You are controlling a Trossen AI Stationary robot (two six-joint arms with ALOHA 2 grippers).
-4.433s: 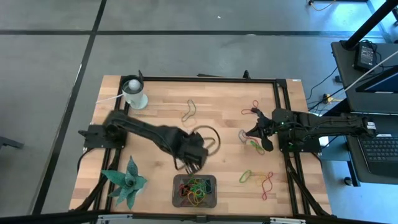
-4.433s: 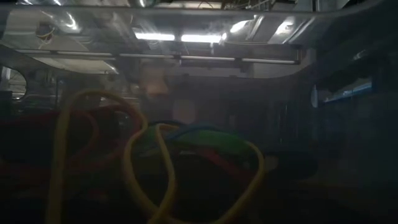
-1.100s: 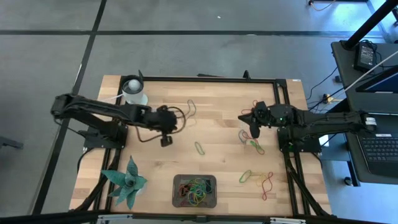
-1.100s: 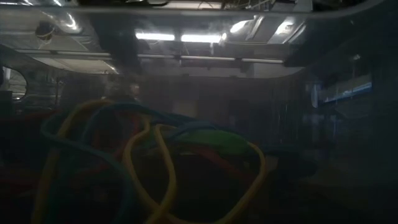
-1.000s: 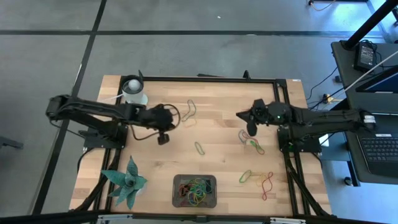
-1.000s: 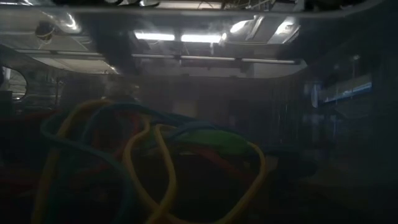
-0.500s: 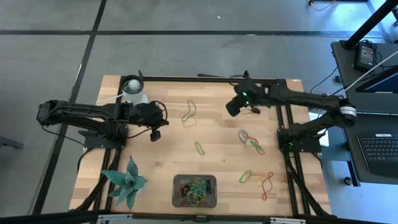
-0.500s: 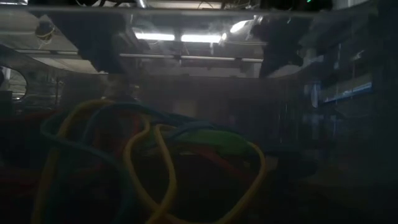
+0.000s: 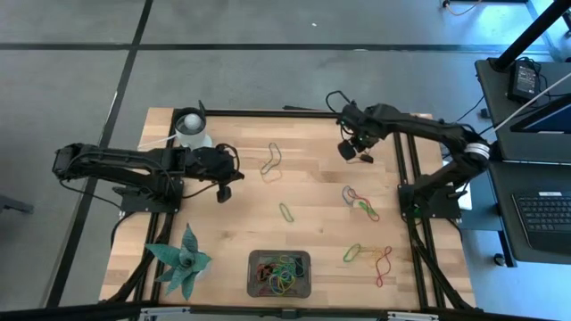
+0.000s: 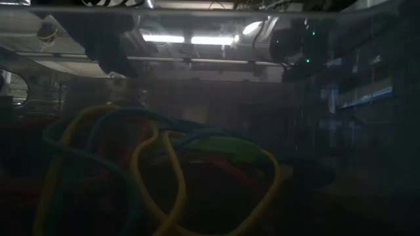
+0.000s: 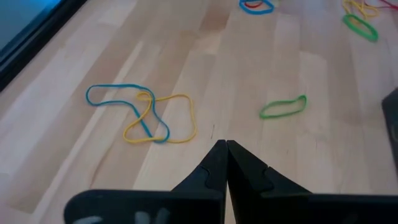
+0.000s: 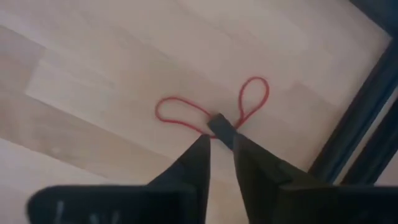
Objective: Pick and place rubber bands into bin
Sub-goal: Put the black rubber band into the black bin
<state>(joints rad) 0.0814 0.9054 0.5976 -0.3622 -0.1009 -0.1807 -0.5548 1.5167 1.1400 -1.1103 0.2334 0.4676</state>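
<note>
My right claw hangs slightly parted over the red rubber band, which lies straight ahead of its tips by the surface's far right edge, long axis crosswise; left claw clenched, empty, farther off.

Both arms are matt black, jointed, with looping black cables, tapering wedge fingers and apparently a green indicator light.

Pale wood desk; dark grey bin; red band (twisted); green band; teal plant.
</note>
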